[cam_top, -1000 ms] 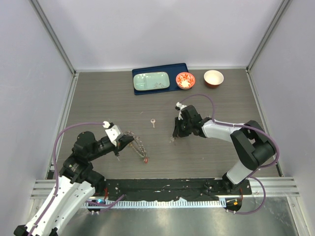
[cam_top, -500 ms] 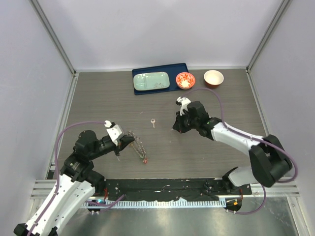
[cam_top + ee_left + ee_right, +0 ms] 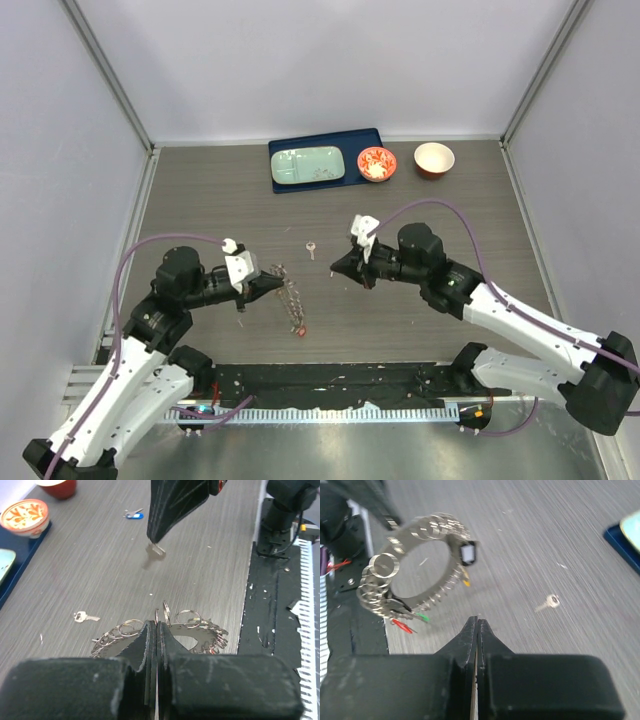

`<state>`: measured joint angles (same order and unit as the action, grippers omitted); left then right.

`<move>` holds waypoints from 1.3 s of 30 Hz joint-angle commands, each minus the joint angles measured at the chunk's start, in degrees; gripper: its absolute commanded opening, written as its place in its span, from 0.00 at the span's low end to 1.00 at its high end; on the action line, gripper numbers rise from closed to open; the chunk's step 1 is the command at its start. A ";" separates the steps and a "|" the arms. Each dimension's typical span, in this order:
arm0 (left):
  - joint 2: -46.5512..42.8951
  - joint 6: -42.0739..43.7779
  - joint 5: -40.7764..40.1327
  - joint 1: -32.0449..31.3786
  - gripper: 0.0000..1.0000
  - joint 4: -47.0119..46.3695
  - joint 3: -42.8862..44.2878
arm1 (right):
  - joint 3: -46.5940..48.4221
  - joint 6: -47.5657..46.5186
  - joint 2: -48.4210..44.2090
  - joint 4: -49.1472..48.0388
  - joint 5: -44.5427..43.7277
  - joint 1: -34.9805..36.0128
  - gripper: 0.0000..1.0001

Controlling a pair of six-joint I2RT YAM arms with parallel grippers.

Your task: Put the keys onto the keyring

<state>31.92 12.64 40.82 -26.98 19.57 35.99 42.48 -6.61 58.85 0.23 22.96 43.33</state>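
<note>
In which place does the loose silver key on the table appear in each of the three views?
Top external: loose key near the picture's centre.
Left wrist: loose key at lower left.
Right wrist: loose key right of centre.
Shared landmark: the keyring, visible in all three views.

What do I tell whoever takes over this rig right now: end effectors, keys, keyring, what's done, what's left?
Left end effector: shut on the keyring, held on edge.
Right end effector: shut on a silver key, apart from the ring.
Done: coloured keys already hang on it.
Left: thread that key; a loose key and a blue-headed key lie on the table.
</note>
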 commanded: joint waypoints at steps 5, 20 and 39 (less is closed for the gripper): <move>7.01 4.05 10.95 -0.09 0.00 -0.94 4.71 | -0.47 -11.84 -2.16 -3.22 5.33 6.06 0.01; 14.13 6.78 3.48 -7.64 0.00 1.08 4.43 | -3.37 -12.46 1.97 -9.90 4.90 7.29 0.01; 20.46 20.76 -9.70 -13.89 0.00 5.13 9.63 | -5.83 -12.99 3.73 -14.20 7.45 7.38 0.01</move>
<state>53.49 29.65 33.58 -39.97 27.46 44.40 37.47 -18.52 62.41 -9.47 29.30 50.30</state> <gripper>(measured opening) 0.011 0.032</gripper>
